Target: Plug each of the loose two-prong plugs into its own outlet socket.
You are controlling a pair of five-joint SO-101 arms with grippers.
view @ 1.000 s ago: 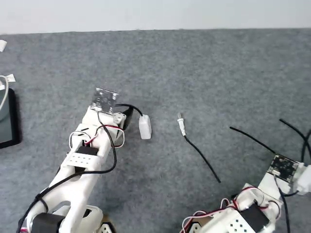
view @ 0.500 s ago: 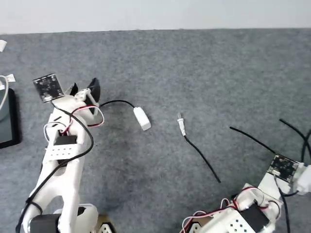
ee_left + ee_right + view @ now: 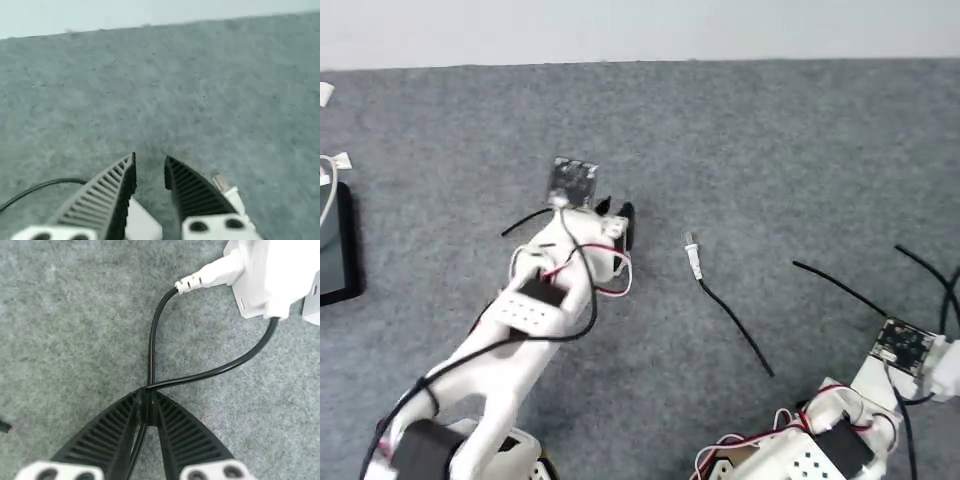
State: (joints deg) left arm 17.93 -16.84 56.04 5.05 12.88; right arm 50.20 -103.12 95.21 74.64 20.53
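Lying loose on the worktop [image 3: 790, 140], one two-prong plug [image 3: 693, 258] waits near the left tool [image 3: 617, 222]. Left wrist: that tool gapes narrowly, empty, over a white socket block [image 3: 145, 227]. Right wrist: the right tool [image 3: 148, 402] is clamped on a black cord [image 3: 152, 340] whose white plug [image 3: 210, 274] looks already seated in its outlet [image 3: 280, 275].

I see matt, fuzzy grey felt [image 3: 770, 140] underfoot; glossy white plastic plug [image 3: 210, 275]; smooth black rubbery cord [image 3: 155, 340]; right gripper [image 3: 148, 399] ribbed matt black plastic.
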